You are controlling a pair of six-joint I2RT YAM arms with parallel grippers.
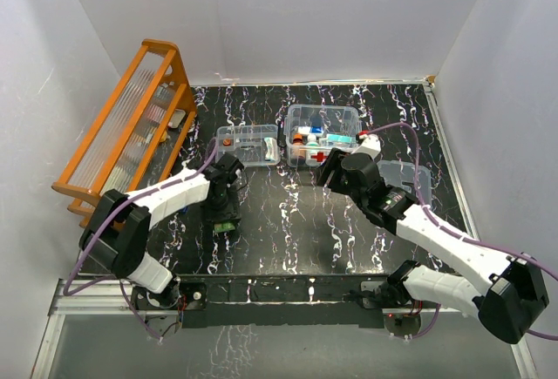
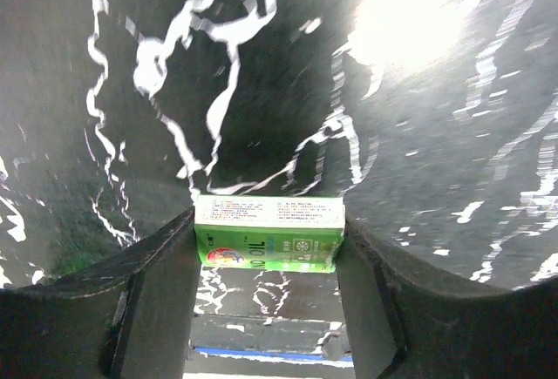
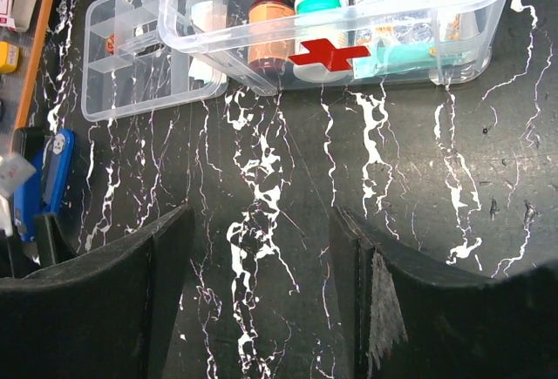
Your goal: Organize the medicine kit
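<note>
A black table veined with white [image 1: 288, 248] filled the view from above, with an orange wooden rack [image 1: 131, 118] leaning along its left side. At the back centre sat the medicine kit [image 1: 323, 108], a clear box with a red cross [image 3: 330, 52] on its near wall, open on top and already crowded with bottles and packets. Its clear lid [image 1: 408, 174] lay just beside it on the right, and a shallow divided tray [image 1: 248, 128] lay just beside it on the left. The right gripper [image 3: 261, 213] hung over bare table in front of the kit, its jaws apart with nothing between them. The left gripper [image 2: 268, 218] was low over the table nearer the robot, its two fingers against the ends of a small green and white carton [image 2: 266, 248] it was already carrying (how firmly they pressed could not be told). The main risk looked like a weak hold: gripped only by its short ends, the light carton could twist or slip out while carried. It could also catch on the kit's rim or knock over a bottle, since little free space showed inside. On a path to the kit, the right gripper and the tray's near corner seemed the likeliest obstructions.
</note>
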